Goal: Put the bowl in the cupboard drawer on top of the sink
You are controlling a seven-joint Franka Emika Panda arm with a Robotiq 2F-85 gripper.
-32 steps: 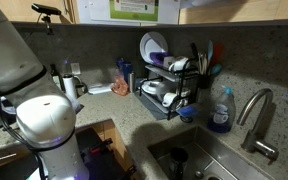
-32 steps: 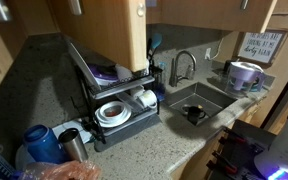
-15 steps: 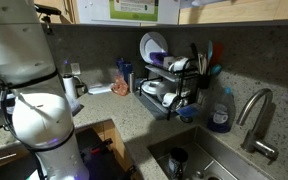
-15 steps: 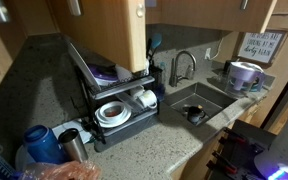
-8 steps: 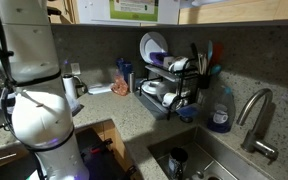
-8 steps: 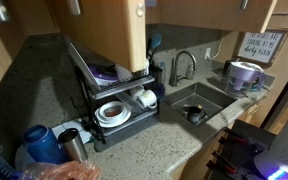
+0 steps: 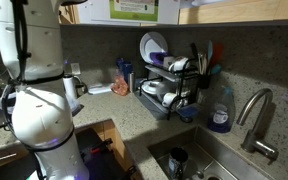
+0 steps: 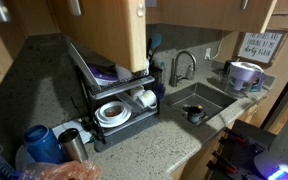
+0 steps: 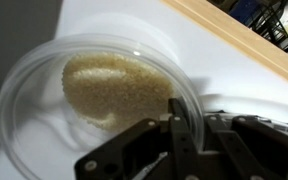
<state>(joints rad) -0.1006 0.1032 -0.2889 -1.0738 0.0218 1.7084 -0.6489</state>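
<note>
the gripper (image 9: pixel 174 138) pinches the rim of the clear bowl (image 9: pixel 39 105), jaws nearly together.

A home kitchen is indicated by a speckled stone worktop (image 7: pixel 124 112) into which a sink (image 8: pixel 212 97) with a curved tap (image 7: pixel 255 115) is set. A two-tier dish rack (image 7: pixel 159 108) loaded with plates (image 7: pixel 152 47) and bowls (image 8: pixel 112 112) is seen beside the sink. A blue soap bottle (image 7: pixel 220 112) is stood near the tap, and wooden cupboards (image 8: pixel 104 30) are hung above.
</note>
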